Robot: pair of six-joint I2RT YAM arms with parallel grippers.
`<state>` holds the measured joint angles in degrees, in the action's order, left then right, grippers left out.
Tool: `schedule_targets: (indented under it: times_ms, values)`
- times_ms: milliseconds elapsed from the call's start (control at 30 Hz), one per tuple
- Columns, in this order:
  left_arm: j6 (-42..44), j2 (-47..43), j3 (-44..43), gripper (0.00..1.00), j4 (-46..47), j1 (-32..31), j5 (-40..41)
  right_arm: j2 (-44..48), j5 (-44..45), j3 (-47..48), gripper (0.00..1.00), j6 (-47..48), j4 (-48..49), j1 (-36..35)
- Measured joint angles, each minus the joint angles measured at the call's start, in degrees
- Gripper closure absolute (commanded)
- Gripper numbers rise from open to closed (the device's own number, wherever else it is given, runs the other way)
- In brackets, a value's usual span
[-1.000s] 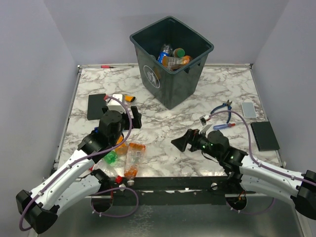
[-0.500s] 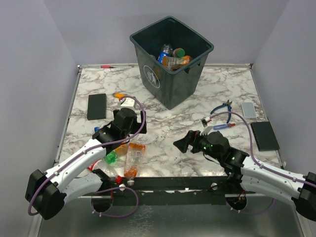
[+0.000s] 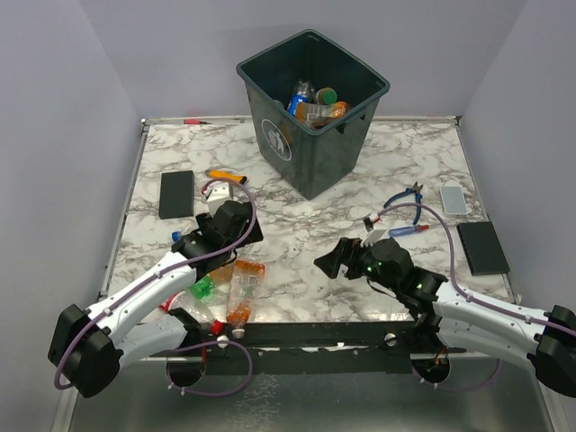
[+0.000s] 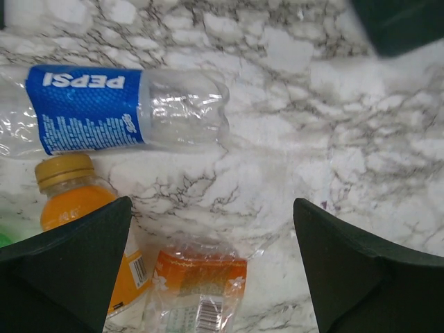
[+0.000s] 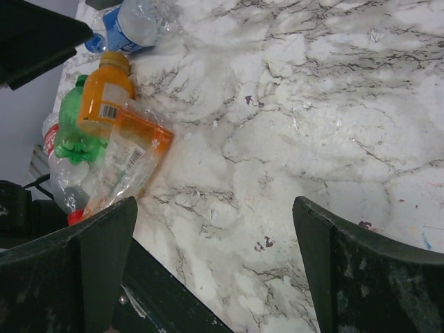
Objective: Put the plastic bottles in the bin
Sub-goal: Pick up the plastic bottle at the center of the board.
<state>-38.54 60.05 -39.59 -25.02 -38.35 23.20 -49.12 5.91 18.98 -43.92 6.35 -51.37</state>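
Several bottles (image 3: pixel 229 286) lie clustered at seven o'clock on the marbled counter (image 3: pixel 297 236), and more already sit inside the tapered dark bin (image 3: pixel 335 157) at twelve. You're at the reach-for-a-pick step. Your left pincer (image 4: pixel 211 201) hangs wide open and empty over that cluster, and the right pincer (image 5: pixel 215 201), at five o'clock, is spread just as wide with nothing in it. Under the left one you've got a clear ribbed Pepsi bottle (image 4: pixel 118 107), a smooth orange juice bottle (image 4: pixel 83 205) with a yellow cap, and a crumpled orange-labelled bottle (image 4: pixel 199 286) of thin, springy plastic. Next, I'd say: drop down, straddle one body, close gently, because crushed walls may slip.
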Motion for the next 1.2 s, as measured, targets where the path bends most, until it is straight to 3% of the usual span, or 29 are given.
schedule_targets:
  times_ms: [100, 300, 533, 733, 933, 1200]
  values:
    - [-4.83, -1.73, -0.98, 0.01, 0.66, 2.1, 3.72, 0.13, 0.0, -0.22, 0.03, -0.2, 1.31, 0.0]
    - [-21.18, 1.92, -1.64, 0.01, 5.73, 15.58, 0.87, 1.84, 0.0, -0.44, 0.03, -0.22, 1.33, 0.0]
    - [-43.93, 2.34, -1.64, 0.01, 7.43, 16.0, 1.11, 7.17, 0.55, -0.44, 0.03, -0.15, 0.39, 0.0]
    - [-58.23, 5.11, -5.79, 0.01, -0.63, 15.82, 5.07, 7.54, 0.68, -0.79, 0.04, -0.17, 0.35, 0.0]
    - [-64.06, 12.92, -9.88, 0.01, -6.21, 15.28, 4.09, 7.19, 0.66, -0.87, 0.04, -0.2, -0.24, 0.0]
    - [-67.21, 12.96, -8.2, 0.01, -8.59, 14.49, 3.78, 9.35, 0.92, -2.34, 0.04, -0.26, -1.77, 0.0]
